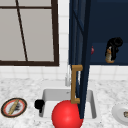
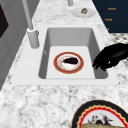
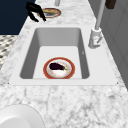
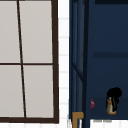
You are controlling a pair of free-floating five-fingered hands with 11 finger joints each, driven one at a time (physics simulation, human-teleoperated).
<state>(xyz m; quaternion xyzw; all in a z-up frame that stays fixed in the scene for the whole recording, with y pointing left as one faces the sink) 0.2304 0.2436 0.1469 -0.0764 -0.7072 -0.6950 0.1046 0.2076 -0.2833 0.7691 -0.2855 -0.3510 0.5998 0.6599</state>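
Item 1, far left: a dark-rimmed plate [image 1: 14,107] carrying a long pale food item is lying on the marble worktop [image 1: 22,87].

Item 2: the left hand [image 1: 39,104] is hanging at the left edge of the sink [image 1: 47,96], with its fingers [image 2: 100,65] curling downward and closing on nothing, well apart from everything in the basin.

Item 3, centre: a red-rimmed plate [image 2: 68,62] bearing a dark aubergine [image 2: 70,60] is resting flat on the sink floor. A red sphere [image 1: 67,115] is showing low in the front view.

Item 4: the navy cabinet door [image 1: 81,50] with a brass handle [image 1: 75,83] is standing open above the sink.

Item 5, right: the right hand [image 1: 113,46] is holding a small tan bottle [image 1: 108,55] inside the cabinet, with fingers clamped round its top, just above the shelf [image 1: 100,62]. A small red thing [image 1: 92,50] is sitting nearby.

Item 6, far right: a white plate [image 1: 121,113] is lying on the worktop.

Risk, as judged: the top-heavy grip may be letting the bottle swing; a careless move could knock the red thing or clip the open door.
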